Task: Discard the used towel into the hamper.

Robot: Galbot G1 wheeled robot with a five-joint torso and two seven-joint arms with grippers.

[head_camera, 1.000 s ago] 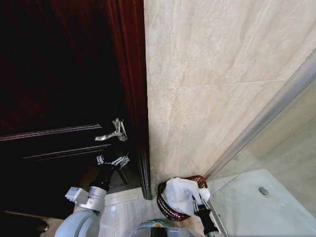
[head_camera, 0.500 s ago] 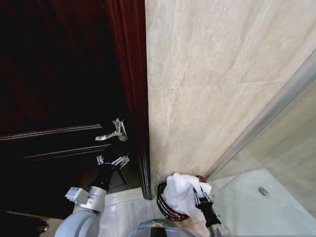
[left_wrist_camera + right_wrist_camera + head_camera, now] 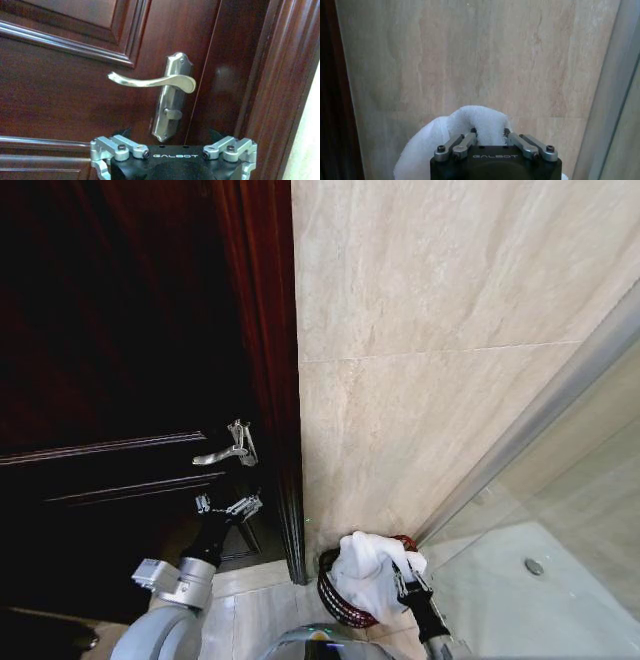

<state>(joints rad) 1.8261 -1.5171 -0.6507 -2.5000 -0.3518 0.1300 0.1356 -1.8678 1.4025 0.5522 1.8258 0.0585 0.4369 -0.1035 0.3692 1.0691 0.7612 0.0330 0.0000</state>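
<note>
The white terry towel is clenched by the right gripper w/ its bulk draped over and into the hamper, a low round basket of dark reddish open weave set on the floor in the corner betw. door frame and beige stone-look wall, just beside the glass shower panel; prob. it is held there so the soft, bunched cloth can be let go straight into the basket. In the right wrist view the fingers are seen pinched into a fluffy fold of the towel. The left gripper is parked below the curved metal lever handle of the glossy dark wood door; its fingers are open.
</note>
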